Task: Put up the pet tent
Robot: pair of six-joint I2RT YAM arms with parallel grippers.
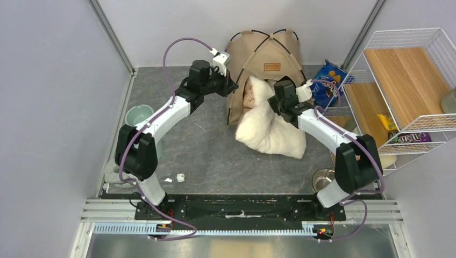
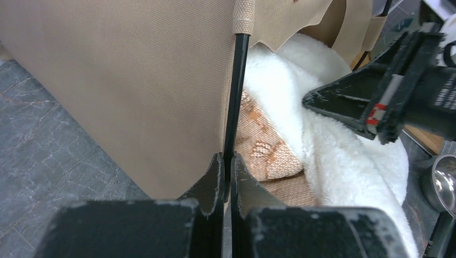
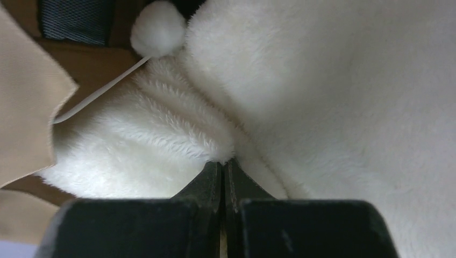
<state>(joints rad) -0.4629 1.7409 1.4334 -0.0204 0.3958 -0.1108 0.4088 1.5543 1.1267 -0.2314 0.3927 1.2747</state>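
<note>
The pet tent (image 1: 266,59) stands upright at the middle of the worktop's (image 1: 204,156) far edge, a tan dome with its black poles crossing at the top. Its opening faces the near edge, turned slightly toward the left, and the brown label patch (image 1: 272,66) sits above that opening. A fluffy white pillow (image 1: 271,131) lies half in the doorway. Its long axis runs from inside the tent out toward the near right corner.

The left claw (image 2: 227,166) is clamped on a thin black pole (image 2: 236,97) at the left side of the opening, where the pole runs up into a tan sleeve. The right claw (image 3: 223,166) has its fingers together, with the tips pressed into the pillow's fleece. Whether any pile is caught between them cannot be told. The white pompom (image 3: 157,28) hangs on its cord just above the pillow, against the dark inside of the tent.
</note>
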